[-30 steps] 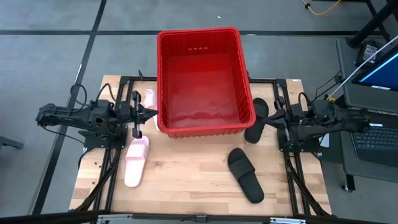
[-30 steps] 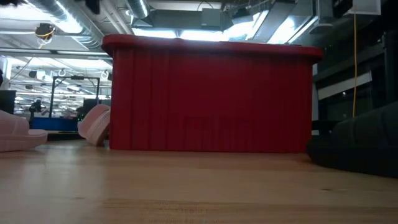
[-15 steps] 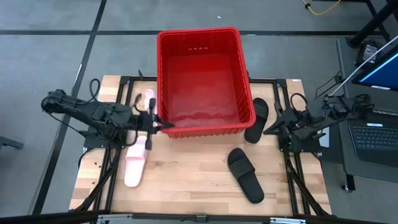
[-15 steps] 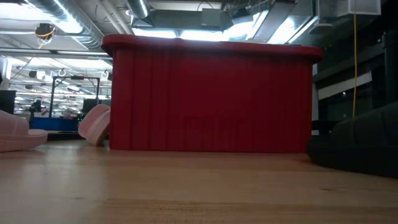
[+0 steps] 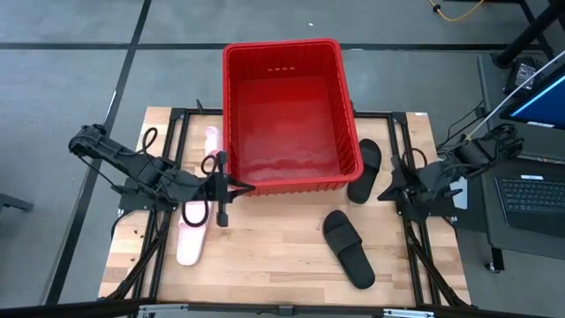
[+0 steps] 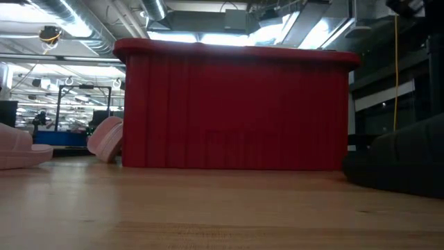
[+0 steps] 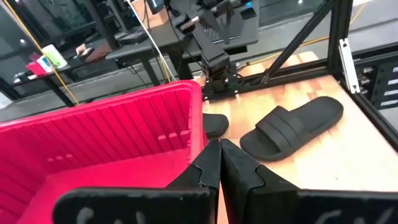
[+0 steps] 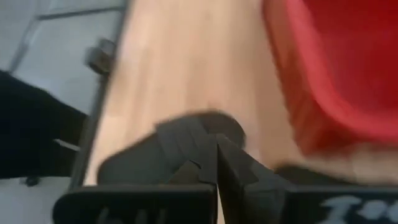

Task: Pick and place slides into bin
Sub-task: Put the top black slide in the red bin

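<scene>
The red bin (image 5: 291, 115) stands at the table's far middle. One pale pink slide (image 5: 192, 231) lies flat on the table near the left edge, and another (image 5: 212, 141) stands beside the bin's left wall. One black slide (image 5: 365, 168) lies right of the bin, and another (image 5: 349, 247) lies nearer the front. My left gripper (image 5: 247, 187) is shut and empty, raised at the bin's near left corner. My right gripper (image 5: 382, 193) is shut and empty, raised right of the black slide by the bin and tipped down toward it (image 8: 180, 143).
Black frame rails (image 5: 154, 256) run along the table's left and right sides. A laptop (image 5: 534, 199) sits beyond the right edge. Bare wood (image 5: 265, 256) lies between the pink slide and the near black slide.
My left gripper has swung from beside the bin's left wall toward the table's near edge and right, rising, and now stands at the bin's near left corner. My right gripper has tipped downward and shifted slightly toward the near edge. Both stay shut. No slide has moved.
</scene>
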Controlling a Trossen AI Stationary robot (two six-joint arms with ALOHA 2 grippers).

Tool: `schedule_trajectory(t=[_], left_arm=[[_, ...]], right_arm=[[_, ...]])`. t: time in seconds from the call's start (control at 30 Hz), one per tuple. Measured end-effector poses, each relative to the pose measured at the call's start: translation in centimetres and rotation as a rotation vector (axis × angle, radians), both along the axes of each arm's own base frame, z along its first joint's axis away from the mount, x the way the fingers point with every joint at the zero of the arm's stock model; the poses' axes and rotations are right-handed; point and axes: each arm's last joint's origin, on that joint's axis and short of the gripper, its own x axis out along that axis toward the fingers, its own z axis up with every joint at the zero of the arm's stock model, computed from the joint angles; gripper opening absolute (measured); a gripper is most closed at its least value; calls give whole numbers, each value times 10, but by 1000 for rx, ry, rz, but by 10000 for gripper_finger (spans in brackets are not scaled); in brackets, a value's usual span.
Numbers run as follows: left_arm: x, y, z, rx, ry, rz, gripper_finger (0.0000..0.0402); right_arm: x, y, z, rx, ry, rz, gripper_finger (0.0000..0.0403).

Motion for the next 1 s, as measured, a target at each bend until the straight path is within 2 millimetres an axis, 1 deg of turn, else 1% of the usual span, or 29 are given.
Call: schedule_trajectory(t=[0.13, 0.2, 0.33, 0.53, 0.73, 0.83, 1.0], left_arm=[[0, 0, 1, -58, -15, 17, 1], [-1, 0, 1, -83, -21, 24, 1], [-1, 1, 1, -80, -23, 26, 1], [-1, 1, 1, -71, -21, 24, 1], [-1, 1, 1, -69, -21, 23, 1], [-1, 1, 1, -69, -21, 23, 1], [-1, 1, 1, -69, -21, 23, 1]], right_arm=[[1, 0, -7, 27, 99, -116, 4], [4, 1, -9, 19, 113, -125, 4], [7, 2, -12, 10, 159, -155, 5], [11, 0, -19, 26, 253, -284, 9], [14, -4, -33, -52, 265, -401, 9], [15, -5, -42, -64, 286, -428, 23], [14, -6, -58, -112, 325, -437, 57]])
